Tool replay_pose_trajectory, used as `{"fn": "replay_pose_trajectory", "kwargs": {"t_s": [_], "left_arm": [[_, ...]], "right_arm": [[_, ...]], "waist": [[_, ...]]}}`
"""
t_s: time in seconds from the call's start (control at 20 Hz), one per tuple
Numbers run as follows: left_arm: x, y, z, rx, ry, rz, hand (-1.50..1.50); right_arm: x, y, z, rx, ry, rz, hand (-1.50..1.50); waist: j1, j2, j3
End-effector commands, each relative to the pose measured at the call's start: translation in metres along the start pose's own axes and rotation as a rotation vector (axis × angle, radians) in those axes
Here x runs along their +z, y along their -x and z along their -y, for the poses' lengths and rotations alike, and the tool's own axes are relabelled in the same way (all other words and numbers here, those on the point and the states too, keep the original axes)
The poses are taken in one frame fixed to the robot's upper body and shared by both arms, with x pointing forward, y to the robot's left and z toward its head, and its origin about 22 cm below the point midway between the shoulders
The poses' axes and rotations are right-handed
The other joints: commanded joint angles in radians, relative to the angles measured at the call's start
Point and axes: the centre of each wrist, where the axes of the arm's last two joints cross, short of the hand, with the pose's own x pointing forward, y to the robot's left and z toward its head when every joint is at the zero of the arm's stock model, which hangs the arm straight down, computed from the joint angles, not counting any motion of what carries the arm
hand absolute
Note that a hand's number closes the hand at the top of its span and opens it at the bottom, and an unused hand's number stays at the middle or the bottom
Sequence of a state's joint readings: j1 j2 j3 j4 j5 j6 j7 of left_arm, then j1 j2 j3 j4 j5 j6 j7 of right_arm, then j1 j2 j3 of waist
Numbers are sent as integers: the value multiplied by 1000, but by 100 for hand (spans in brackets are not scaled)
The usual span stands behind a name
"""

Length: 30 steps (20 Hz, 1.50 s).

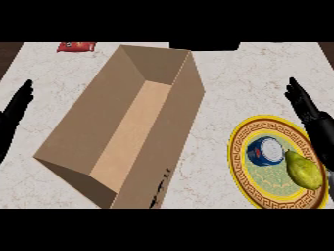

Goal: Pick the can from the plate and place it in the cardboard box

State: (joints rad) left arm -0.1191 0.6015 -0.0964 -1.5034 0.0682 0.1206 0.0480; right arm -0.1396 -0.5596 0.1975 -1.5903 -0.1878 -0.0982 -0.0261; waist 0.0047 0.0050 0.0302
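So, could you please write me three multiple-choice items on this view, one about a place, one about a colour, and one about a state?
1. Where does the can sit?
A. inside the cardboard box
B. on the plate, beside the pear
C. on the bare counter

2. What colour is the plate's rim?
A. yellow
B. blue
C. white

3. What state is the right hand in?
A. curled round the can
C. pinching the pear
B. open, holding nothing

Answers:
1 B: the can lies on the plate with the pear just to its right, while the cardboard box stands apart to the left.
2 A: the outer band is yellow around a patterned ring.
3 B: its fingers are straight, above the plate's upper right edge, with nothing between them; the left hand is open too, at the view's left.
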Motion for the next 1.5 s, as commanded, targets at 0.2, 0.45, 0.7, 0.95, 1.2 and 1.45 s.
{"fn": "replay_pose_trajectory", "kwargs": {"t_s": [0.2, 0.45, 0.7, 0.95, 1.2, 1.45], "left_arm": [[11, 34, -13, -68, -182, -136, 0], [15, 44, 0, -27, -175, -201, 0], [8, 42, 1, -14, -175, -204, 0], [12, 51, 12, -37, -186, -204, 0], [4, 53, 15, -23, -153, -195, 0], [-5, 48, 20, -27, -167, -211, 0]], "right_arm": [[-10, -10, 15, -237, -319, 142, -150], [8, -2, 41, 450, -501, 256, -150], [24, 70, 68, -45, -415, 358, -150], [8, 65, 116, 153, -491, 458, -150], [-19, 33, 110, 547, -639, 397, -150], [-47, 7, 96, 698, -781, 324, -150]], "waist": [[11, 0, -29], [13, 5, -25], [17, 6, -25], [16, 0, -28], [16, 1, -30], [12, 1, -31]]}}
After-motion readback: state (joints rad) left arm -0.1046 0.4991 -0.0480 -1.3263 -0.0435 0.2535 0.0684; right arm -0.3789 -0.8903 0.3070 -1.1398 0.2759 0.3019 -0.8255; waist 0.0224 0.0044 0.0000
